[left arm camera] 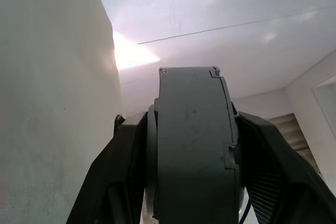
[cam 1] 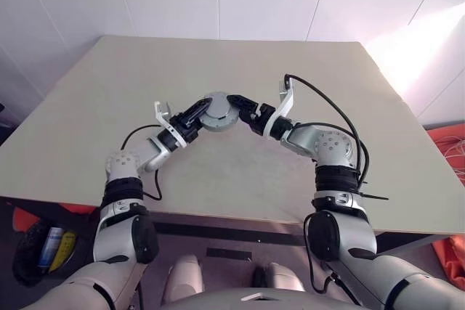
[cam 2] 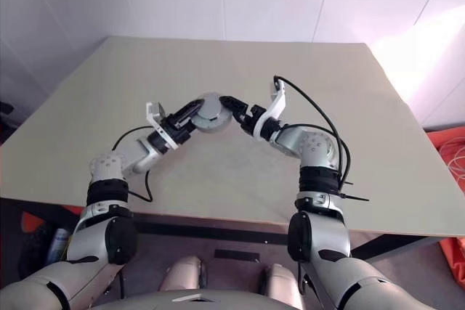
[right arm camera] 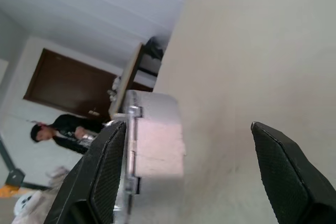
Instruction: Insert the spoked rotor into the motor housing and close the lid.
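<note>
While mid-table [cam 1: 109, 107], left gripper [cam 1: 195, 115] jaws clamped on motor housing [cam 1: 218, 112], right gripper [cam 1: 237, 102] jaws apart.

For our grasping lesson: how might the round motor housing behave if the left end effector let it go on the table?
The motor housing looks rigid metal, probably heavy for its size. Held on edge by the left end effector, its round rim could roll; smooth sides may slip.

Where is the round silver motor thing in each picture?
Left eye view: motor housing, mid-table, between both grippers.
Right eye view: same spot, centre.
Left wrist view: a grey round body fills the middle, clamped between that gripper's fingers.
Right wrist view: silver block beside one finger.
Shared landmark: the beige table.
</note>
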`<act>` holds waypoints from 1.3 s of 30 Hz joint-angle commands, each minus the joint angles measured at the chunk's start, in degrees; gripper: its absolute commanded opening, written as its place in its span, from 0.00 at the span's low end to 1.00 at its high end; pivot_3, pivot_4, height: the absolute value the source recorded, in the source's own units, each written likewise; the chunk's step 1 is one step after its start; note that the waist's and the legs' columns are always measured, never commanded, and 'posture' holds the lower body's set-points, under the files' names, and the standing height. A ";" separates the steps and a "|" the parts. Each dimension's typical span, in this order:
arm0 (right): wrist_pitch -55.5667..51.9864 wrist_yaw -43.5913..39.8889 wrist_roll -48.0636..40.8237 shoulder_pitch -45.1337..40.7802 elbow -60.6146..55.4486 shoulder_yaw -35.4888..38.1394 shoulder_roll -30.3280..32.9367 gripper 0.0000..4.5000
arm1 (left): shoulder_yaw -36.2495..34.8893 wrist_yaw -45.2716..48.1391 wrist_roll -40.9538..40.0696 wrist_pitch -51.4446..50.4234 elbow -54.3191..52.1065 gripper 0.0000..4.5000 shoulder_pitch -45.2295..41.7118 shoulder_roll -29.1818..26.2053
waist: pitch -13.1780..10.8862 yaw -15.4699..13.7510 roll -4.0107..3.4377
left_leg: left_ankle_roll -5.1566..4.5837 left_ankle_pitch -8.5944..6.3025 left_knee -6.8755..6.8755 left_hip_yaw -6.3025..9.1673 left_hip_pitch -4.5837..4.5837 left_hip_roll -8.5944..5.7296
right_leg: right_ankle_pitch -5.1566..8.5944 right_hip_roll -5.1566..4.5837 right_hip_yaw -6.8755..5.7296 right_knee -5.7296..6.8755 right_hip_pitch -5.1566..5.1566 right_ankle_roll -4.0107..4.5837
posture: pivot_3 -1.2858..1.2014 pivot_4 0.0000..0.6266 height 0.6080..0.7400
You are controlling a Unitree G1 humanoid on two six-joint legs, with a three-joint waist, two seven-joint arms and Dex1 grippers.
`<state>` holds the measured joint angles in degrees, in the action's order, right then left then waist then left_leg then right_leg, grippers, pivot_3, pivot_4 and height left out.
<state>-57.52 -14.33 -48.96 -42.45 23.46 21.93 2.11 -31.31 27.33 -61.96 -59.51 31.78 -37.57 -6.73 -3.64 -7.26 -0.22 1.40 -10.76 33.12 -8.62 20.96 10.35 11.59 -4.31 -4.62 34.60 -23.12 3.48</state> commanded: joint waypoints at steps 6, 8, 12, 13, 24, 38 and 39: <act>1.61 -1.53 0.04 -0.92 0.14 2.69 5.14 0.96 | -7.28 -1.95 -1.95 13.33 -5.10 0.47 -1.12 -2.81 | -0.01 0.09 0.02 | -0.01 -0.01 0.01 0.02 0.03 0.00 | -0.09 0.01 0.00 0.00 -0.02 -0.14 | 0.52 0.00 1.00; 0.75 -2.22 -0.39 -0.51 -0.44 3.12 6.32 0.96 | -9.08 -2.94 -2.40 15.42 -5.13 0.47 -1.11 -3.50 | -0.01 0.06 0.02 | -0.02 -0.01 0.00 0.02 0.03 0.00 | -0.11 0.02 -0.01 0.01 -0.03 -0.18 | 0.52 0.00 1.00; -1.32 -3.00 -1.94 0.21 -2.33 4.83 8.80 0.96 | -12.60 -5.65 -1.39 21.90 -5.20 0.47 -0.57 -4.48 | -0.02 -0.02 0.03 | -0.02 -0.01 0.03 0.02 0.04 -0.01 | -0.10 0.01 0.00 0.01 -0.02 -0.15 | 0.52 0.00 1.00; -1.88 -2.85 -2.48 0.36 -2.82 5.43 9.29 0.96 | -13.34 -6.70 -0.86 23.60 -4.86 0.47 -0.28 -4.79 | -0.02 -0.03 0.03 | -0.03 -0.01 0.05 0.03 0.04 -0.01 | -0.09 0.01 0.00 0.01 -0.02 -0.14 | 0.52 0.00 1.00; -3.99 -1.39 -3.83 3.00 -7.57 4.97 7.93 0.96 | -15.83 -14.69 5.31 37.62 0.88 0.47 1.47 -6.85 | -0.03 -0.10 0.12 | -0.02 -0.01 0.11 0.04 0.04 0.02 | -0.10 0.02 -0.01 0.04 -0.01 -0.18 | 0.52 0.00 1.00; -3.61 -0.76 -3.92 3.15 -7.48 4.45 6.76 0.96 | -15.88 -20.64 9.76 45.29 9.85 0.47 -0.53 -9.07 | 0.00 0.00 0.29 | -0.01 -0.01 0.14 0.05 -0.01 0.03 | -0.09 0.01 -0.01 0.08 0.01 -0.24 | 0.52 0.00 1.00; -3.65 -0.79 -3.90 3.22 -7.44 4.42 6.75 0.96 | -15.81 -20.32 9.77 45.35 9.99 0.47 -0.51 -9.23 | 0.00 0.01 0.29 | 0.00 0.00 0.14 0.05 -0.02 0.03 | -0.10 0.02 0.00 0.10 0.01 -0.24 | 0.52 0.00 1.00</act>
<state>-61.56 -14.85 -51.74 -38.71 17.72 26.26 8.82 -47.14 6.06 -52.54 -15.93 42.69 -36.12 -13.94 -3.64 -7.25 0.07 1.41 -10.75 33.26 -8.56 20.93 10.39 11.49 -4.29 -4.62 34.72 -23.11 3.26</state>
